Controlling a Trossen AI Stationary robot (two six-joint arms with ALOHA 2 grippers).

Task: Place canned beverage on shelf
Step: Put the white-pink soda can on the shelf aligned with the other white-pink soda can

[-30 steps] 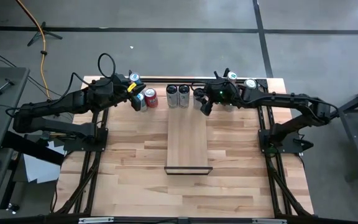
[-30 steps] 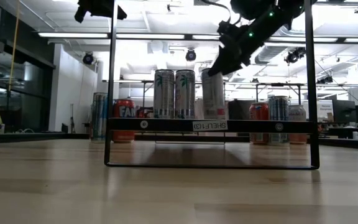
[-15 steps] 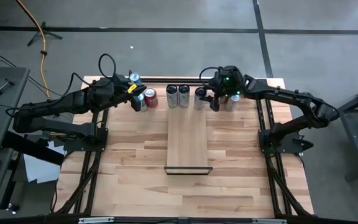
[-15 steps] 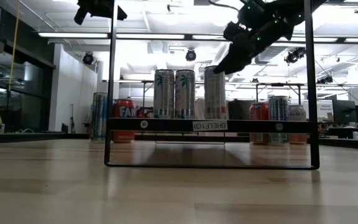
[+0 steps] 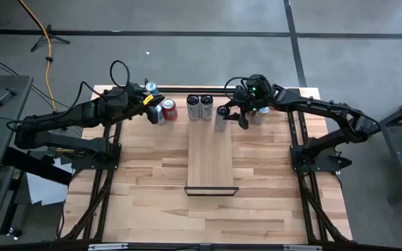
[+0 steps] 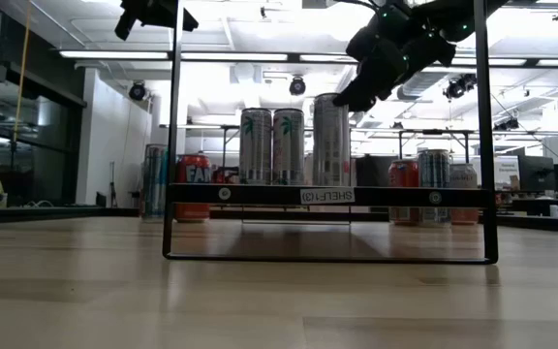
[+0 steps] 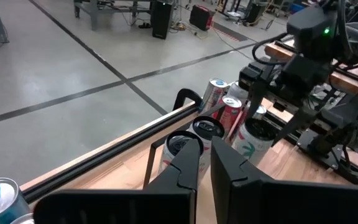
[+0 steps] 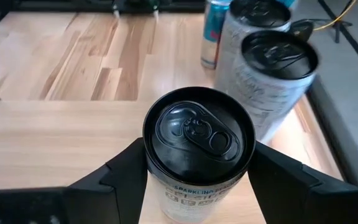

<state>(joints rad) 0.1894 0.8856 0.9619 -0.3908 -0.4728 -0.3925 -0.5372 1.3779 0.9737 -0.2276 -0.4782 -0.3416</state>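
Right gripper has its two dark fingers part-open around the tall silver beverage can with the black lid, one finger on each side of the can body, just below the rim. In the wrist view the fingers look pressed against it, so it reads as gripped.

The can stands upright on the long pale wood shelf with the thin dark metal frame, at the shelf's far end, right-hand slot. In the low view this can sits just beside the two silver palm-print cans already on the shelf board; whether it touches them I can't tell.

Left gripper is closed, empty, hovering over the far left of the plank-patterned wooden tabletop, near a red can. More spare cans stand on the table right of the shelf.
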